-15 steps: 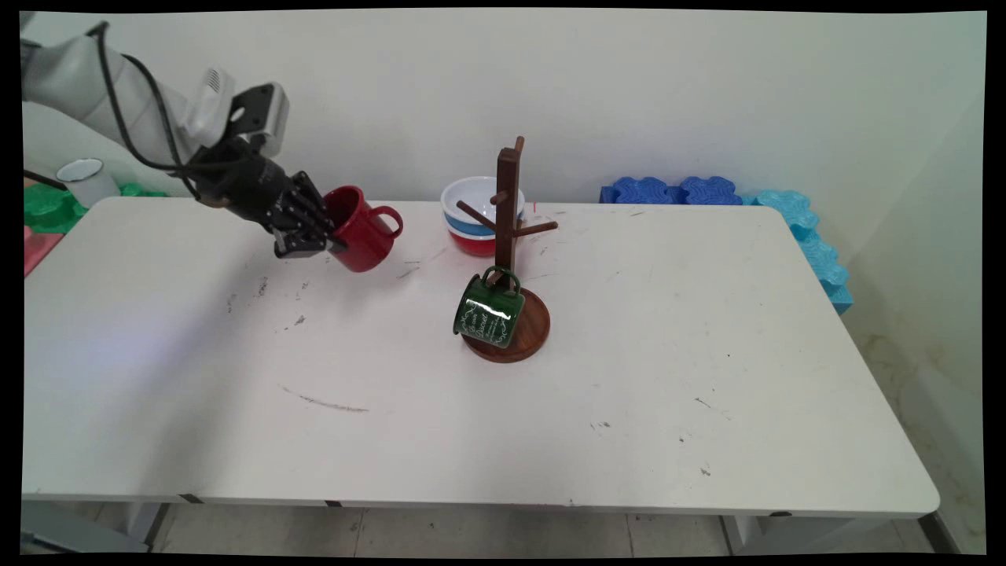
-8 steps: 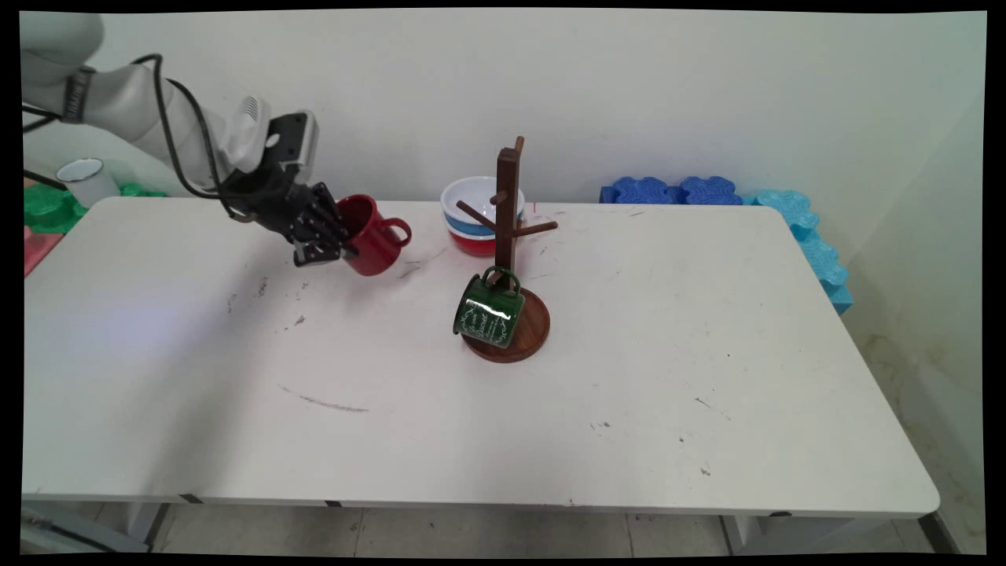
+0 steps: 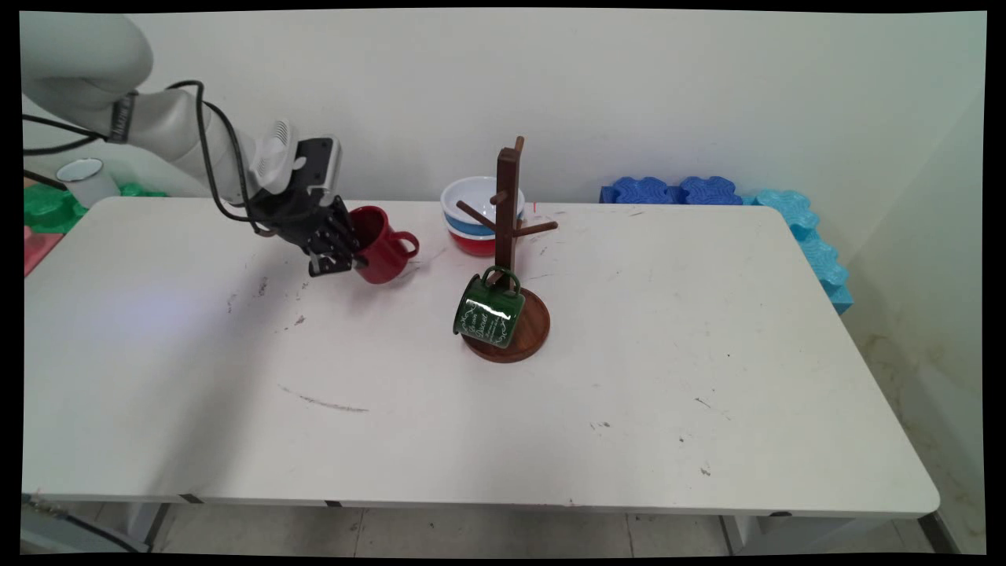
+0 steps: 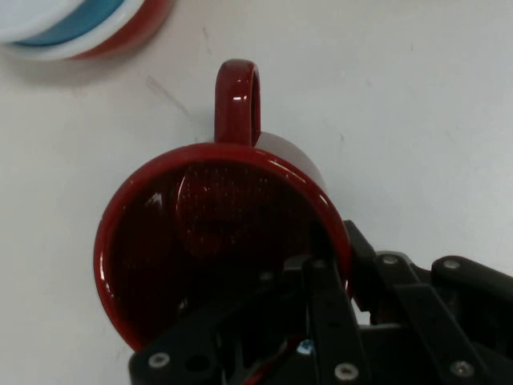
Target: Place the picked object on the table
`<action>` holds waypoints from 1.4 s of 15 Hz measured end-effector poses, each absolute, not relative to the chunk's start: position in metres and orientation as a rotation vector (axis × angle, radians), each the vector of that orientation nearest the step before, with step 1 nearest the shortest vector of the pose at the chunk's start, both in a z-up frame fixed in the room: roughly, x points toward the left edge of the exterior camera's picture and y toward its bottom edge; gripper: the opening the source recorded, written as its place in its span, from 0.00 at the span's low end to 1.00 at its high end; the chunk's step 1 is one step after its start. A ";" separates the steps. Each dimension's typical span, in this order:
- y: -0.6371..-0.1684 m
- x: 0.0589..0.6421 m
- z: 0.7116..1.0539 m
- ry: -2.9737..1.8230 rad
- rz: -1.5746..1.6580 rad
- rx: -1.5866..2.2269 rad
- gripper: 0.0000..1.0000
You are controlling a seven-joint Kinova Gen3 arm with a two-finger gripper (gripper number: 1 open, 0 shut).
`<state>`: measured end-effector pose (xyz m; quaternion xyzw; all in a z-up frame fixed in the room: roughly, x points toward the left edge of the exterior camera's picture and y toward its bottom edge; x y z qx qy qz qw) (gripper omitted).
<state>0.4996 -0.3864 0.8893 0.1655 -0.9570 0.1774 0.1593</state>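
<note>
Your jaws were clamped on the rim of the red mug (image 3: 383,245), one finger (image 4: 327,301) inside it, low over the scuffed white tabletop (image 3: 393,409). To its right stood stacked bowls (image 3: 470,216) and a wooden mug tree (image 3: 509,259) holding a green mug (image 3: 487,313), against a plain pale wall (image 3: 668,86).
</note>
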 end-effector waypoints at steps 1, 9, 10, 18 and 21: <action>-0.388 0.498 0.886 -2.740 0.507 0.469 0.00; -0.400 0.491 0.868 -2.770 0.500 0.450 0.00; -0.401 0.490 0.866 -2.773 0.499 0.448 0.00; -0.406 0.488 0.859 -2.786 0.496 0.438 1.00; -0.407 0.488 0.858 -2.787 0.500 0.432 1.00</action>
